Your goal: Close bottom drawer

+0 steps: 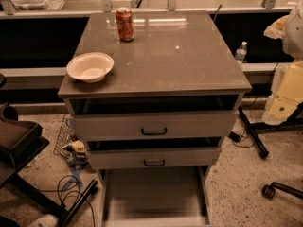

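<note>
Bottom drawer [156, 193] pulled out; cabinet top [189, 56] w/ 1 bowl [90, 66], 1 can [125, 24]; speckled floor [236, 183]; claw position and state unknown.

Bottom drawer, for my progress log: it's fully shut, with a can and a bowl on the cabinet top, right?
No: the camera view shows the bottom drawer pulled far out. The can and bowl do sit on the cabinet top. Where the gripper is can't be told from this view.

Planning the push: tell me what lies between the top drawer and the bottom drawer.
In the camera view, the middle drawer, partly open, lies between the top drawer and the pulled-out bottom drawer. Where the gripper is can't be told from this view.
</note>
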You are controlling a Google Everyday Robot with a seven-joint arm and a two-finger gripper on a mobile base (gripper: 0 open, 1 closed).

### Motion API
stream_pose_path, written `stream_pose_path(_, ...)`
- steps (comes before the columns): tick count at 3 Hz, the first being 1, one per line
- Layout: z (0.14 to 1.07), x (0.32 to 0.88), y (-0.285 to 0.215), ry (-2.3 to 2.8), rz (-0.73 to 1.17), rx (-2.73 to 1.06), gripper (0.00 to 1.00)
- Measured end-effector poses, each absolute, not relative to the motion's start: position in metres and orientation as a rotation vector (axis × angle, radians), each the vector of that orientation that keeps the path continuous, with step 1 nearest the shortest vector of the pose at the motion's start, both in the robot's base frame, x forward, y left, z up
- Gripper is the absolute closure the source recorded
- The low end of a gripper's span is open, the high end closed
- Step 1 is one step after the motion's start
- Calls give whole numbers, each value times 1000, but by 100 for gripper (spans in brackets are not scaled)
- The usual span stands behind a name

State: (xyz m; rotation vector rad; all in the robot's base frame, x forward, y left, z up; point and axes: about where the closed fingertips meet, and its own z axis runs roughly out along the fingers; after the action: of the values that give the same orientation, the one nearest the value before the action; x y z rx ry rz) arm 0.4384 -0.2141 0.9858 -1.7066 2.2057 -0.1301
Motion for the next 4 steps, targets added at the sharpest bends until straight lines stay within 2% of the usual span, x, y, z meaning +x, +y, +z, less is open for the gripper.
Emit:
stream_pose_path(2, 971, 439, -215, 2176, -95, -1668, 0)
stream_pose_path(4, 801, 408, -210, 2047, 322, -1527, 0)
